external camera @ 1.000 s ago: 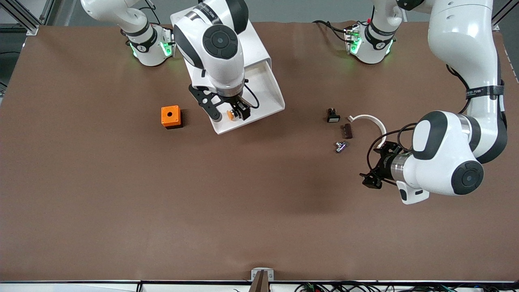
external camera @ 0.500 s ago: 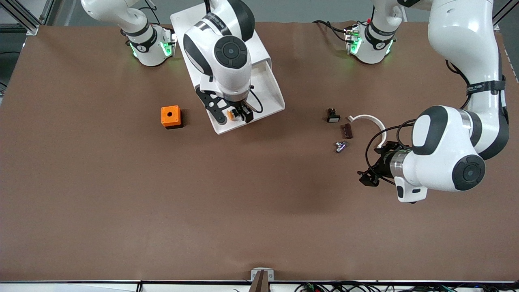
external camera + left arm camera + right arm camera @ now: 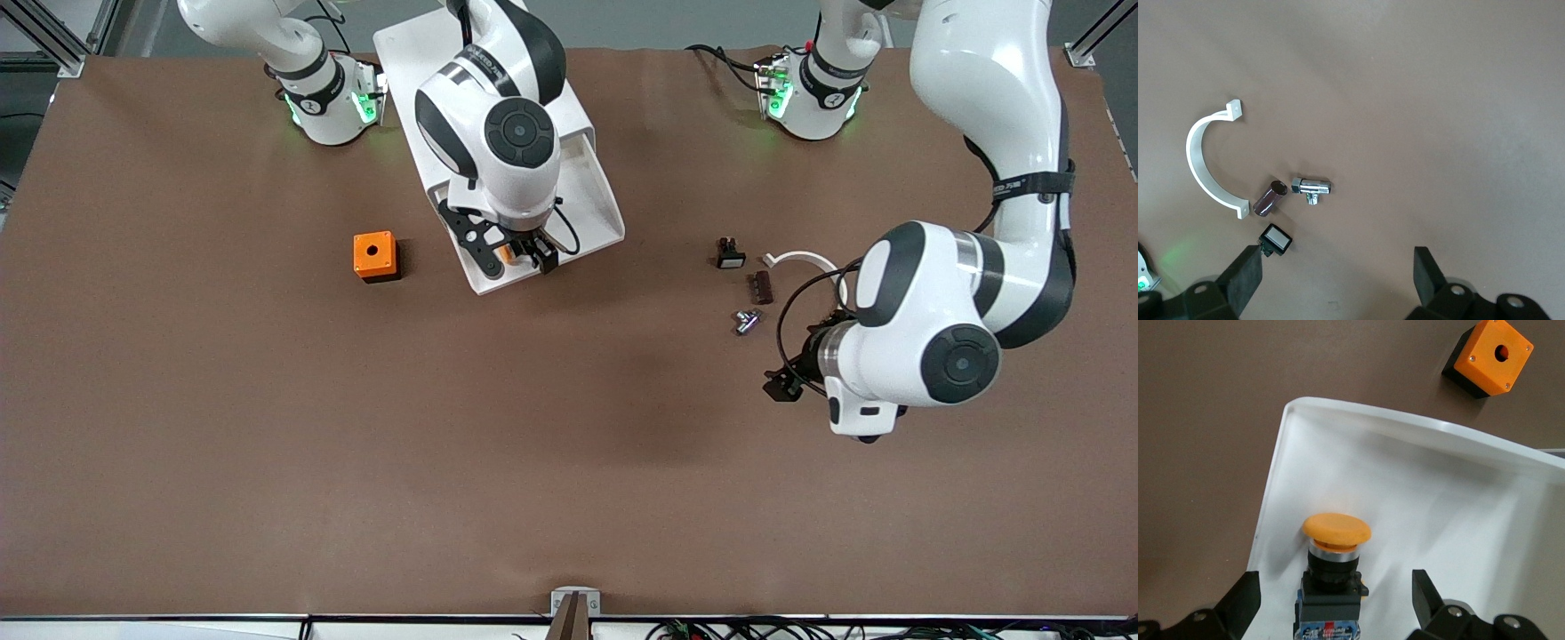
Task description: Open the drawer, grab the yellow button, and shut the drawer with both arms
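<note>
The drawer (image 3: pixel 606 212) stands pulled out of the white cabinet (image 3: pixel 569 105) toward the front camera. The button (image 3: pixel 1337 529), with an orange-yellow cap and a black body with a blue bit, lies on the drawer's white floor (image 3: pixel 1451 500) close to its front rim. My right gripper (image 3: pixel 1333 603) is low in the drawer and open, one finger on each side of the button's body, with a gap on both sides. In the front view the button (image 3: pixel 507 253) peeks out between the right gripper's fingers (image 3: pixel 540 257). My left gripper (image 3: pixel 781 388) hangs open over bare table, holding nothing.
An orange cube with a hole (image 3: pixel 374 256) sits beside the drawer toward the right arm's end. Near the left gripper lie a black-and-white part (image 3: pixel 1276 240), a brown cylinder (image 3: pixel 1269 198), a chrome fitting (image 3: pixel 1311 187) and a white curved clamp (image 3: pixel 1208 167).
The right gripper has come down around the button, toward the drawer's front rim. The left arm has swung so its gripper shifted a little toward the table's middle.
</note>
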`<state>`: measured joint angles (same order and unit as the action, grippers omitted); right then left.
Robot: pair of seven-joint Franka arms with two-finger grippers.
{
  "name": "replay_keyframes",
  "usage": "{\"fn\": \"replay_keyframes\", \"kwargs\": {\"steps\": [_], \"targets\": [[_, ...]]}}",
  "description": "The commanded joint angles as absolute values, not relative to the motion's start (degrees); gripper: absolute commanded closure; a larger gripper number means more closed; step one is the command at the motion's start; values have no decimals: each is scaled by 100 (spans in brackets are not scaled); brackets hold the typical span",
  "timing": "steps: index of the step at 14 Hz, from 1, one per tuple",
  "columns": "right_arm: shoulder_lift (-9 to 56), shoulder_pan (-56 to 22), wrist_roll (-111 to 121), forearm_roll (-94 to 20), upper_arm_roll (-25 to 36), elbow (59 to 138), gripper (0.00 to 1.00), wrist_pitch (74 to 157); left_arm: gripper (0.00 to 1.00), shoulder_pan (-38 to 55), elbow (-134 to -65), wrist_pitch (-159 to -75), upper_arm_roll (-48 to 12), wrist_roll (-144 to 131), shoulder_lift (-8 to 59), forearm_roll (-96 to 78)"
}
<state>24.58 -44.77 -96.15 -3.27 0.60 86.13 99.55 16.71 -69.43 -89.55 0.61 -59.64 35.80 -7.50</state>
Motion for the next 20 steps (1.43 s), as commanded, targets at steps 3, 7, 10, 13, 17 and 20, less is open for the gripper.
{"fn": "replay_keyframes", "kwargs": {"steps": [3,7,10,13,17,20], "targets": [[2531,-4641,-9694,-281,114,8569,46,9958,0,1837,-7066,-9149,53,-5836,3472,-546],[2566,-4746,-9624,-185,114,8561,78,9949,0,1916,-7119,-9211,-79,-5687,3393,-308],[2549,-4764,-9607,-97,114,8482,82,9897,0,1916,-7198,-9237,-236,-5669,3243,-290],[2505,-4580,-9362,-88,158,7974,82,9320,0,1925,-7434,-9430,-570,-5502,3068,-299],[2418,-3668,-7521,-79,167,7251,83,8053,0,1942,-8549,-10666,-1272,-5511,2672,-308],[2101,-2448,-4992,-79,167,7321,83,7814,0,2283,-8991,-11495,-1591,-5590,2733,-299]]}}
